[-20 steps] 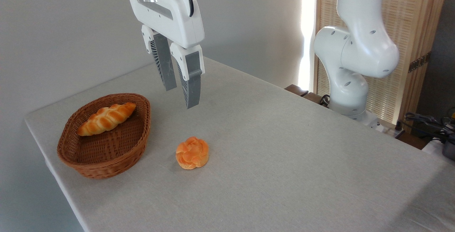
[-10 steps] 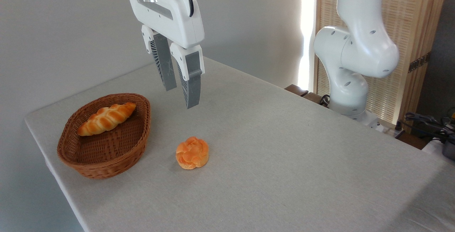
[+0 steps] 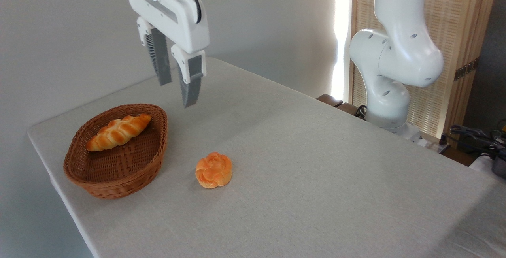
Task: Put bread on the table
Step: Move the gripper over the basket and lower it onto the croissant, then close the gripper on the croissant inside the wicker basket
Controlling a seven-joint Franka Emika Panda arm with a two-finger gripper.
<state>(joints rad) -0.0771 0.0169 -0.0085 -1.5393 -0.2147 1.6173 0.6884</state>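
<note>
While the bread (image 3: 118, 132) lies diagonally inside the wicker basket (image 3: 118, 179) at the left, nothing has gripped it yet. Gripper (image 3: 176, 94) hangs high, above and to the right of the basket, jaws spread and empty. Step in hand, as I judge it: approach. Best to centre over the loaf's middle, close across its narrow width, descend clear of the rim. Round bun (image 3: 214, 170) sits on the surface (image 3: 316, 163) just right of the basket; leave it alone.
</note>
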